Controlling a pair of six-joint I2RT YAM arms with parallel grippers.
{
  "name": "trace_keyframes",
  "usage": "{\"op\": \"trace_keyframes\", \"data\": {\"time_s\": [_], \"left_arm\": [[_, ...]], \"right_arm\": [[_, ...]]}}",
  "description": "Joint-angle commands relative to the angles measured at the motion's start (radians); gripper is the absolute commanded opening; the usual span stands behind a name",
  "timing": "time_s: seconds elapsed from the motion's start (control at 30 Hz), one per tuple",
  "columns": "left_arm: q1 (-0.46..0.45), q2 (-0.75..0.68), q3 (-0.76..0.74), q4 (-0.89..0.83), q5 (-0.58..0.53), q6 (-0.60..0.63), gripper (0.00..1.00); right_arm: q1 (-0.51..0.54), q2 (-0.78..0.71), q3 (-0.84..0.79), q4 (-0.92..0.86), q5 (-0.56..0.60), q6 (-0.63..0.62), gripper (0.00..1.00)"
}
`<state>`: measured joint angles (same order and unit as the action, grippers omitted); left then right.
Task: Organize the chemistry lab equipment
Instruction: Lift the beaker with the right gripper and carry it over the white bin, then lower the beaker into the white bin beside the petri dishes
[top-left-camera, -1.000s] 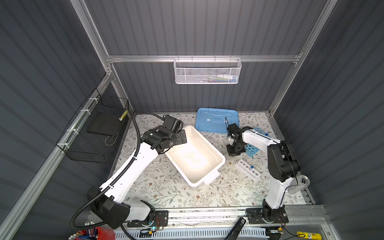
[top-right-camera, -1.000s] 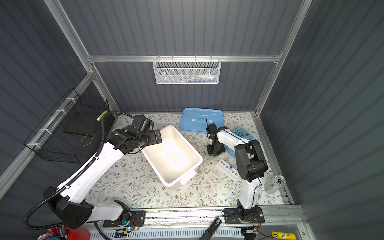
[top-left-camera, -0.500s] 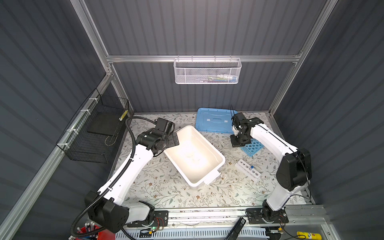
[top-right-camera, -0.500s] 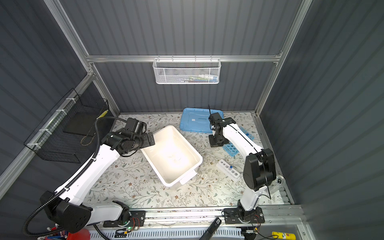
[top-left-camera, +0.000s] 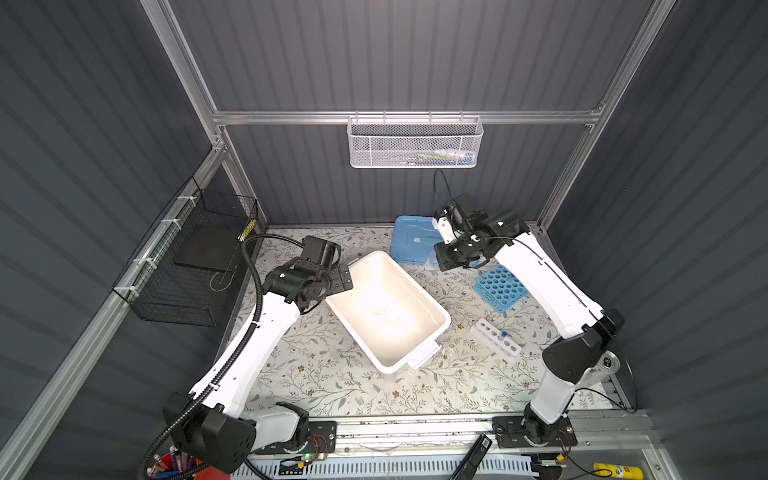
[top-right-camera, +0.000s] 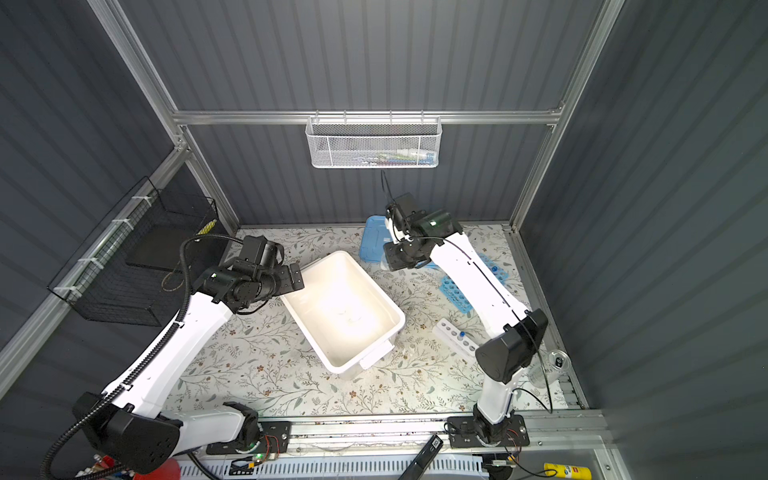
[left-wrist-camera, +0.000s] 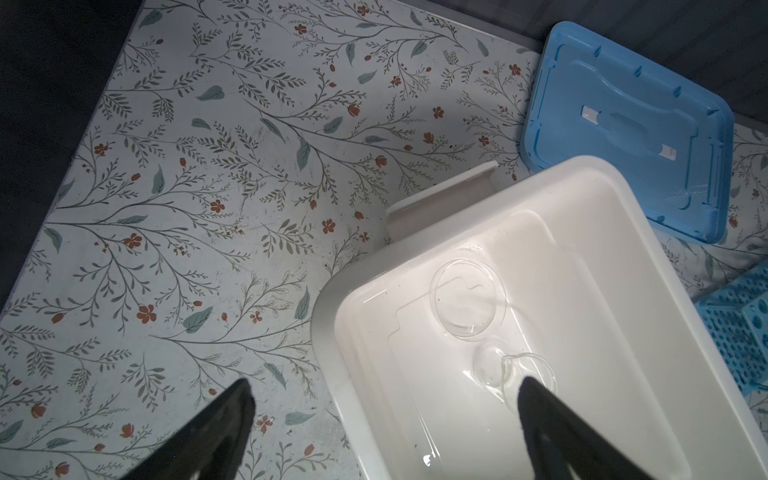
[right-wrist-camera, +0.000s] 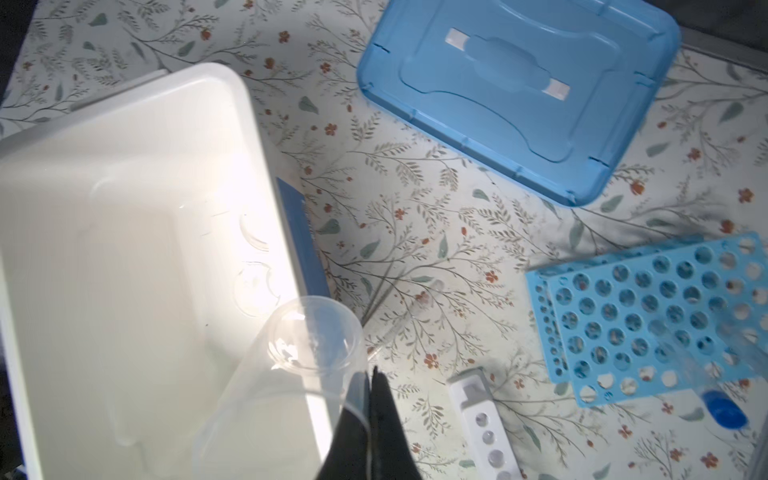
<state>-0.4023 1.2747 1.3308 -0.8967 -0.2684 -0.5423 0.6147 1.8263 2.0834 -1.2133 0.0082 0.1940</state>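
My right gripper (right-wrist-camera: 370, 384) is shut on the wall of a clear beaker (right-wrist-camera: 291, 374), holding it tilted in the air beside the blue lid (top-left-camera: 411, 243); in both top views the beaker (top-right-camera: 386, 262) shows faintly at the fingertips. My left gripper (left-wrist-camera: 382, 399) is open over the white bin's far left corner (top-left-camera: 338, 276), holding nothing. In the bin lie a clear round dish (left-wrist-camera: 467, 303) and a small beaker (left-wrist-camera: 515, 374) on its side. The blue many-holed rack (top-left-camera: 500, 287) and the small white rack (top-left-camera: 494, 337), which holds a blue-capped tube, stand at the right. Thin rods (right-wrist-camera: 382, 286) lie on the table.
The white bin (top-left-camera: 446, 322) sits askew mid-table. A white mesh basket (top-left-camera: 415, 143) hangs on the back wall and a black wire basket (top-left-camera: 187, 266) on the left wall. A blue-capped tube (right-wrist-camera: 723, 409) stands in the blue rack.
My right gripper has risen and swung back from beside the blue rack toward the lid, carrying the beaker. My left gripper has drawn back left.
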Motion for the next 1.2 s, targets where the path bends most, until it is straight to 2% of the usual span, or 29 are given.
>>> {"op": "trace_keyframes", "data": {"time_s": [0.0,0.13,0.33,0.67,1.17], "left_arm": [[0.009,0.002,0.03,0.007,0.003,0.025,1.0],[0.034,0.013,0.027,0.032,0.008,0.044,1.0],[0.106,0.058,0.024,0.1,0.071,0.066,1.0],[0.157,0.1,0.04,0.158,0.112,0.104,1.0],[0.18,0.105,0.039,0.183,0.183,0.142,1.0]], "right_arm": [[0.044,0.081,0.083,-0.112,-0.019,-0.001,0.0],[0.088,0.156,0.176,-0.194,-0.016,-0.009,0.0],[0.114,0.149,0.096,-0.204,-0.001,-0.023,0.0],[0.162,0.196,0.168,-0.282,0.021,0.013,0.0],[0.262,0.225,0.147,-0.262,0.074,0.083,0.0]]}}
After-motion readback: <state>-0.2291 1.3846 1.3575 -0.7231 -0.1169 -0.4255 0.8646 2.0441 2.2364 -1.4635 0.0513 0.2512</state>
